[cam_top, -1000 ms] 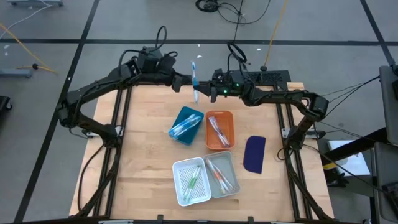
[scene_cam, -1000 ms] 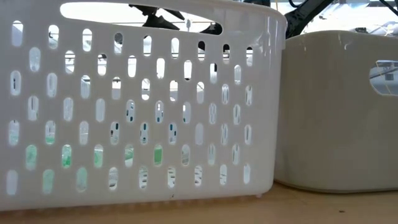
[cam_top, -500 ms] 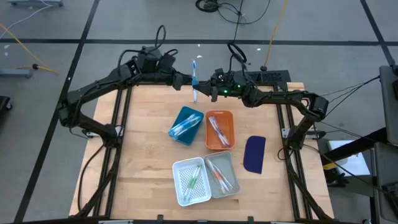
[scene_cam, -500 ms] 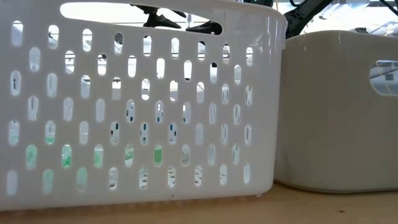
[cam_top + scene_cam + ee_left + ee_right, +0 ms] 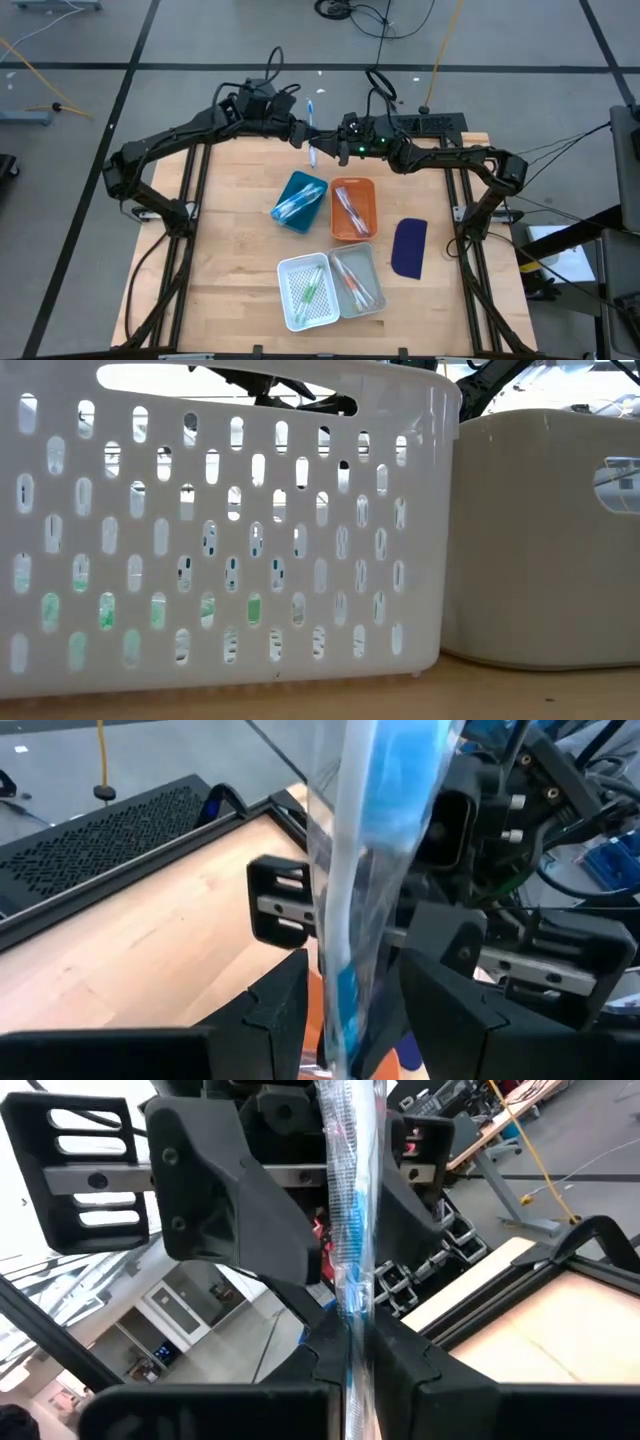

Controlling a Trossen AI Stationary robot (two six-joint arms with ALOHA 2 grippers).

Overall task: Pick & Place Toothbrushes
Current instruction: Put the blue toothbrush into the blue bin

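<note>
The left end effector (image 5: 300, 132) has closed in on the blue toothbrush (image 5: 310, 112) that the right end effector (image 5: 322, 150) pinches; handover under way, next the right must release.

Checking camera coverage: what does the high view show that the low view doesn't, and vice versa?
High view only: both grippers meeting at the table's far edge on one blue toothbrush, the left gripper around it and the right gripper shut on it; the blue tray, orange tray and dark blue flat piece.

Low view only: the white basket's slotted wall side-on, with green toothbrushes glimpsed through the holes.

Both: white basket, grey bin, and arm parts.
</note>
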